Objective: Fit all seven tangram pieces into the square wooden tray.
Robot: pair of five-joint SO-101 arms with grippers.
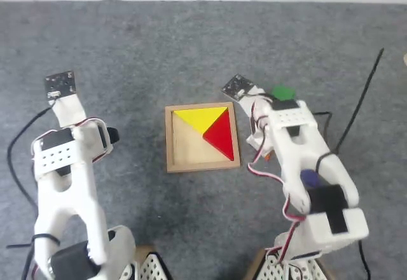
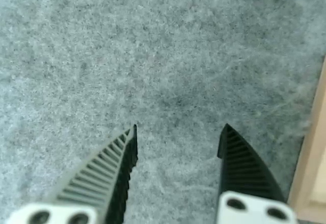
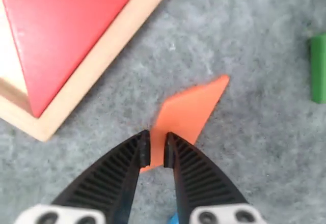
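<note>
Orange piece [image 3: 186,109], near end hidden between the fingers and mostly covered by the arm from above, nipped by the right gripper [image 3: 157,150], jaws nearly closed on it. Lifted or resting on the grey mat [image 2: 153,40]: hard to tell. Ahead, toward the left arm, a cut-off corner of the wooden tray [image 3: 99,56] holding the red triangle [image 3: 61,25]. Left gripper [image 2: 178,132] spread wide, holding nothing, tray edge just beside one finger.
</note>
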